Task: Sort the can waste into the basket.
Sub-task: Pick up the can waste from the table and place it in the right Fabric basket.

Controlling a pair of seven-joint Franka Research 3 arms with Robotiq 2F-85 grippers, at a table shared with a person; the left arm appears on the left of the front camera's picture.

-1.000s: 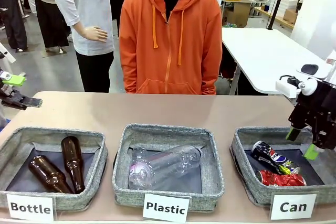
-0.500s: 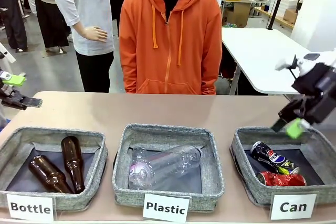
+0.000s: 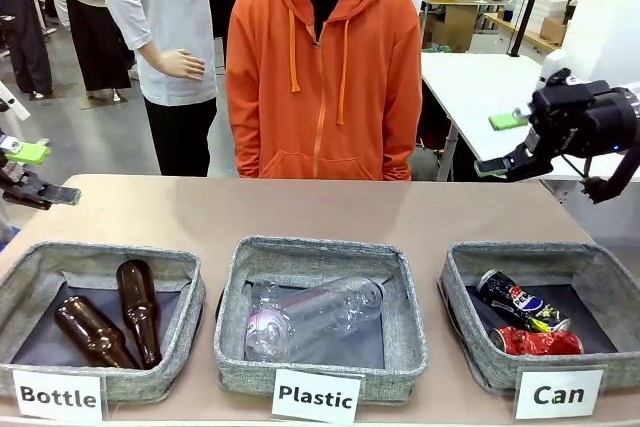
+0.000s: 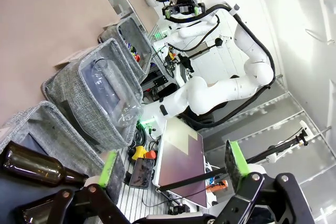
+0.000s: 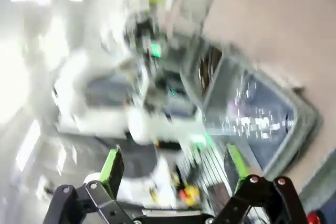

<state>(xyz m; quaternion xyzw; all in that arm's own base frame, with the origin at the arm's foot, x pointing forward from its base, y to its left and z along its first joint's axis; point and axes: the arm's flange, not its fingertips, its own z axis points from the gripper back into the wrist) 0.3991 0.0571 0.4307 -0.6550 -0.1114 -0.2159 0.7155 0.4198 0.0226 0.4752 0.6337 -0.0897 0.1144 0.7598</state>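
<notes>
Both pieces of can waste lie in the "Can" basket at the right: the black Pepsi can and, in front of it, the crushed red can. High above that basket's far edge, my right gripper is turned sideways, pointing left, open and holding nothing. Its own view is smeared by motion, with the right gripper open there too. My left gripper hangs open at the table's left edge, well off the cans. In the left wrist view the left gripper is open and the "Can" basket is farthest.
The "Plastic" basket in the middle holds a clear bottle. The "Bottle" basket at the left holds two brown bottles. A person in an orange hoodie stands at the far side. Bare tabletop lies behind the baskets.
My right gripper has risen out of the "Can" basket and swung up, turning to point left. Both cans stay in the basket. The left arm has not moved.
</notes>
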